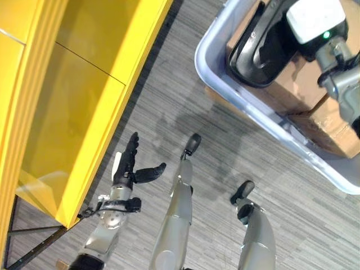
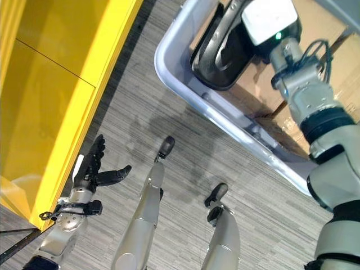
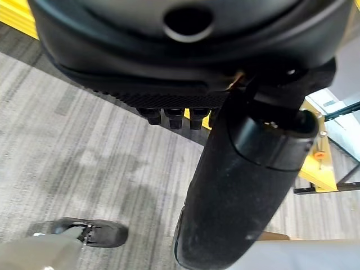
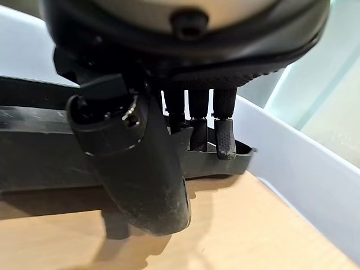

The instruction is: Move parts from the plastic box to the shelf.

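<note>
A pale plastic box (image 1: 225,93) stands on the floor at the upper right, holding a black curved part (image 1: 247,56) that lies on brown cardboard (image 1: 298,84). My right hand (image 4: 135,163) reaches into the box. Its fingers (image 4: 225,135) hook over the rim of the black part (image 4: 45,152) and its thumb is on the near side, closing on it. The yellow shelf (image 1: 73,101) fills the left side. My left hand (image 1: 125,169) hovers beside the shelf's front edge above the floor, fingers straight, thumb spread, holding nothing.
Grey striped carpet (image 1: 169,107) lies between the shelf and the box. The shelf's dark metal frame (image 1: 34,242) shows at the lower left. The box's pale wall (image 4: 304,180) rises close beside my right hand.
</note>
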